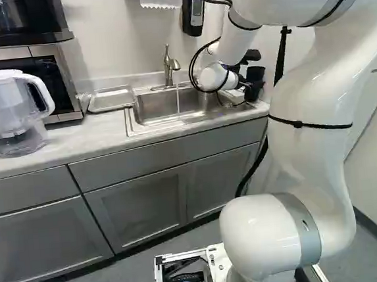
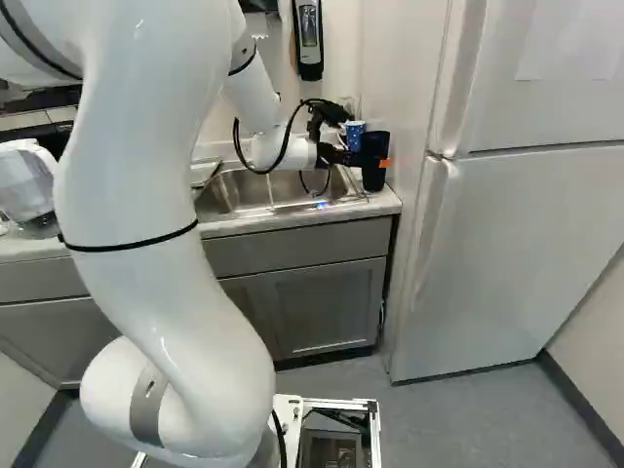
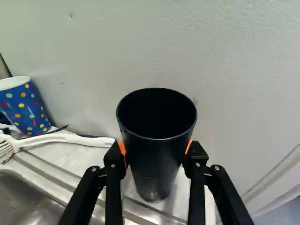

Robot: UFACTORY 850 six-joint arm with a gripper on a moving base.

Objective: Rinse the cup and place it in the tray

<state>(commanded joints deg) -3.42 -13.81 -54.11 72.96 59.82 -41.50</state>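
The black gripper (image 2: 376, 162) reaches over the sink's right end in the right base view, around a dark tall cup (image 2: 374, 146). In the wrist view the gripper (image 3: 157, 152) has an orange pad pressed on either side of the black cup (image 3: 154, 122), which is upright with its open rim up. Whether its base touches the counter I cannot tell. The metal tray (image 1: 111, 99) lies on the counter left of the sink (image 1: 166, 107). A thin stream of water (image 1: 177, 99) falls from the faucet (image 1: 169, 67).
Beside the gripper are a dotted blue paper cup (image 3: 26, 108) and a white brush (image 3: 61, 138). A wall rises close behind the cup. The fridge (image 2: 526, 224) stands right of the counter. A water pitcher (image 1: 7, 110) and a microwave (image 1: 67, 76) are left of the tray.
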